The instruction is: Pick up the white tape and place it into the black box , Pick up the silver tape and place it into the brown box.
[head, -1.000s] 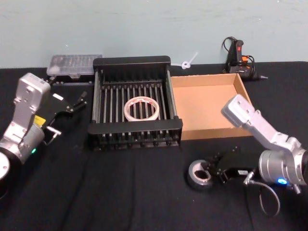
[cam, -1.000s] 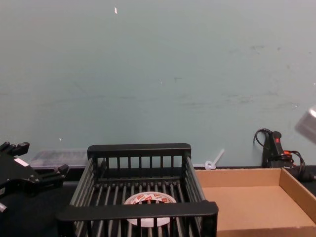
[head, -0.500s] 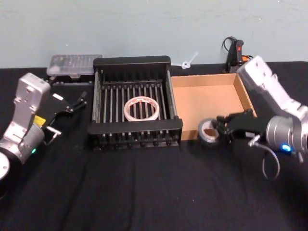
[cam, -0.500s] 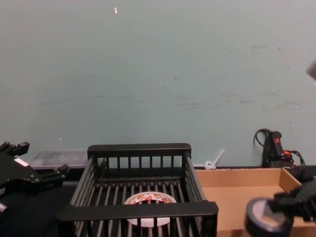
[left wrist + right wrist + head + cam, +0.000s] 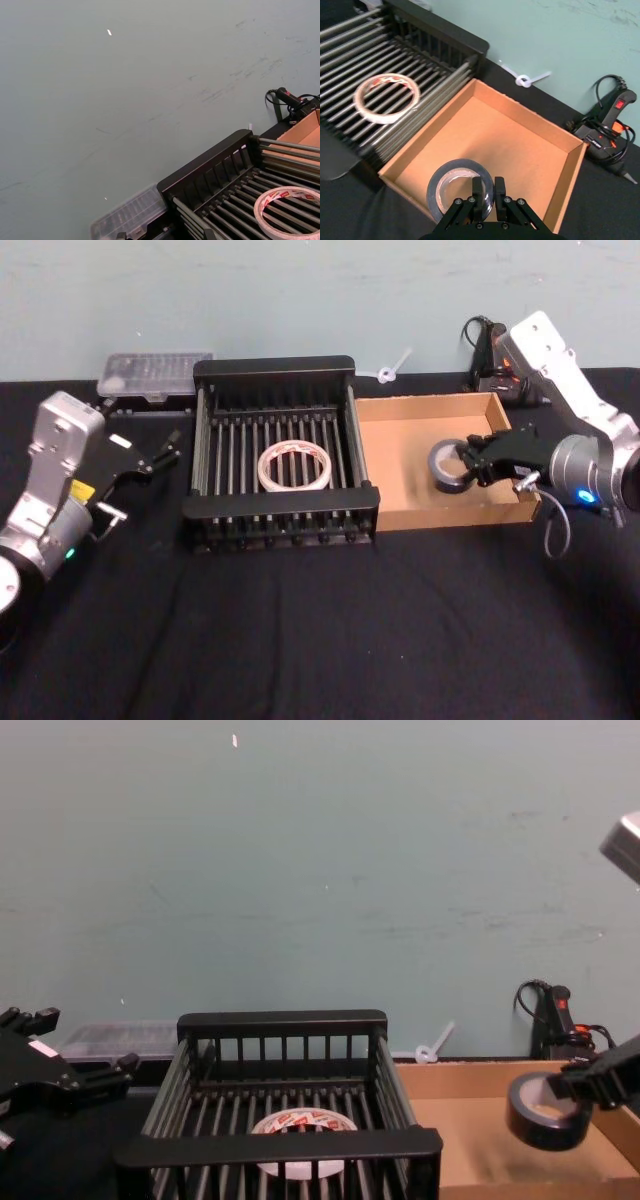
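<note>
Nearest the robot, a black-covered table (image 5: 300,640) is seen spreading under everything. On its left side the left gripper (image 5: 160,453) is parked beside the black box (image 5: 283,368), its fingers spread apart and nothing held between them; in the chest view it (image 5: 95,1077) is seen at the lower left, just short of the crate's corner.

The white tape (image 5: 295,465) (image 5: 386,98) lies flat on the barred floor of the black box, near the middle, red print on the inside of its ring — it is also seen from the left wrist (image 5: 290,210) and from the right wrist.

Just to the right, touching the crate's side, the brown box (image 5: 420,405) is set. Above its floor the silver tape (image 5: 449,465) is carried by the right gripper (image 5: 475,464), whose fingers are clenched on the near part of the roll's ring, one inside the hole and one outside. From the right wrist the roll (image 5: 460,193) is seen over the near half of the cardboard floor. In the chest view it (image 5: 545,1110) is tilted on edge and clear of the floor.

Farther back, near the wall, a clear plastic case (image 5: 156,374) lies behind the left gripper, a white zip tie (image 5: 392,368) lies behind the boxes, and a black glue gun (image 5: 492,350) rests behind the brown box's far right corner.
</note>
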Tool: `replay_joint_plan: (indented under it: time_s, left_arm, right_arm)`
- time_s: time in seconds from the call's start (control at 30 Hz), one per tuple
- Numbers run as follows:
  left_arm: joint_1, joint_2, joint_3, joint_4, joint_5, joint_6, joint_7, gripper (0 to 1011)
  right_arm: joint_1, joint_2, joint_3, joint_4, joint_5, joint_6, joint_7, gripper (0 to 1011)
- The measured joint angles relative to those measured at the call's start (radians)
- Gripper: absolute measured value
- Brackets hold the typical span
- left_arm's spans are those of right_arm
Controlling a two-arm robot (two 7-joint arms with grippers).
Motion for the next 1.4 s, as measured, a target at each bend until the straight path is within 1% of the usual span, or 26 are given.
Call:
replay_joint_plan:
  time_s: [0.1, 0.13, 0.17, 0.23, 0.33, 0.47, 0.53, 1.07, 1.13, 1.2, 1.23, 1.27, 1.3, 1.37, 1.4]
  left_arm:
    - [0.0, 0.0, 0.0, 0.0, 0.0, 0.0, 0.0, 1001]
    - [0.0, 0.0, 0.0, 0.0, 0.0, 0.0, 0.0, 1002]
    - [0.0, 0.0, 0.0, 0.0, 0.0, 0.0, 0.0, 1001]
    - [0.0, 0.0, 0.0, 0.0, 0.0, 0.0, 0.0, 1001]
    - [0.0, 0.0, 0.0, 0.0, 0.0, 0.0, 0.0, 1001]
    - [0.0, 0.0, 0.0, 0.0, 0.0, 0.0, 0.0, 1001]
    - [0.0, 0.0, 0.0, 0.0, 0.0, 0.0, 0.0, 1001]
    - [0.0, 0.0, 0.0, 0.0, 0.0, 0.0, 0.0, 1001]
    - [0.0, 0.0, 0.0, 0.0, 0.0, 0.0, 0.0, 1001]
    - [0.0, 0.0, 0.0, 0.0, 0.0, 0.0, 0.0, 1001]
    - [0.0, 0.0, 0.0, 0.0, 0.0, 0.0, 0.0, 1001]
    - [0.0, 0.0, 0.0, 0.0, 0.0, 0.0, 0.0, 1001]
    - [0.0, 0.0, 0.0, 0.0, 0.0, 0.0, 0.0, 1002]
    - [0.0, 0.0, 0.0, 0.0, 0.0, 0.0, 0.0, 1001]
    - [0.0, 0.0, 0.0, 0.0, 0.0, 0.0, 0.0, 1001]
  right_arm:
    - [0.028, -0.019, -0.006, 0.045, -0.016, -0.003, -0.002, 147]
    - [0.028, -0.019, -0.006, 0.045, -0.016, -0.003, -0.002, 147]
    - [0.042, -0.03, -0.01, 0.071, -0.025, -0.004, -0.002, 148]
    - [0.056, -0.041, -0.015, 0.097, -0.034, -0.005, -0.002, 147]
    - [0.085, -0.065, -0.024, 0.153, -0.052, -0.009, -0.002, 147]
    - [0.099, -0.082, -0.025, 0.185, -0.063, -0.013, -0.001, 147]
    - [0.102, -0.09, -0.023, 0.197, -0.066, -0.018, 0.001, 147]
    - [0.102, -0.087, -0.023, 0.193, -0.066, -0.017, 0.001, 151]
    - [0.102, -0.087, -0.023, 0.193, -0.066, -0.017, 0.001, 205]
    - [0.102, -0.087, -0.023, 0.193, -0.066, -0.017, 0.001, 230]
    - [0.102, -0.087, -0.024, 0.192, -0.066, -0.017, 0.001, 295]
    - [0.102, -0.087, -0.024, 0.192, -0.066, -0.017, 0.001, 311]
    - [0.102, -0.087, -0.024, 0.192, -0.066, -0.016, 0.001, 365]
    - [0.102, -0.087, -0.024, 0.192, -0.066, -0.016, 0.001, 408]
    - [0.102, -0.087, -0.024, 0.192, -0.066, -0.016, 0.001, 471]
